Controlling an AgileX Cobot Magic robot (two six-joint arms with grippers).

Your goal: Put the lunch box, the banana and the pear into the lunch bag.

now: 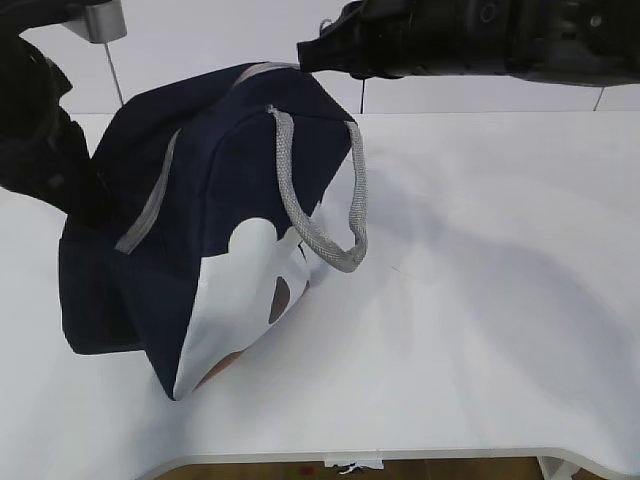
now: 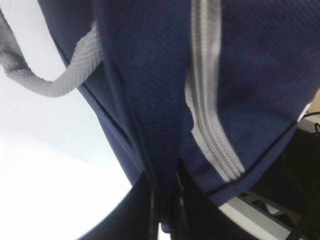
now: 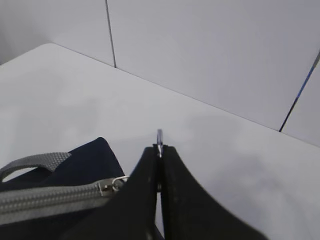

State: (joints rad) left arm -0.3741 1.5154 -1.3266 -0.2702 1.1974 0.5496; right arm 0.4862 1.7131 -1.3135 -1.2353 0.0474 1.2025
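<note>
The navy lunch bag (image 1: 220,230) stands tilted on the white table, its grey zipper (image 1: 150,205) closed along the top and its white side patch (image 1: 240,290) facing me. My left gripper (image 2: 167,205) is shut on a fold of the bag's navy fabric at its left end, below the zipper (image 2: 205,100). My right gripper (image 3: 160,148) is shut on the zipper's ring pull (image 3: 159,135), next to the slider (image 3: 112,184) at the bag's far top corner. The right arm (image 1: 450,40) reaches in from the top right. The lunch box, banana and pear are out of view.
The grey webbing handles (image 1: 320,200) hang over the bag's right side. The white table (image 1: 500,300) stretches to the right and front of the bag, with its front edge (image 1: 400,455) near the bottom. A white panelled wall (image 3: 210,50) stands behind.
</note>
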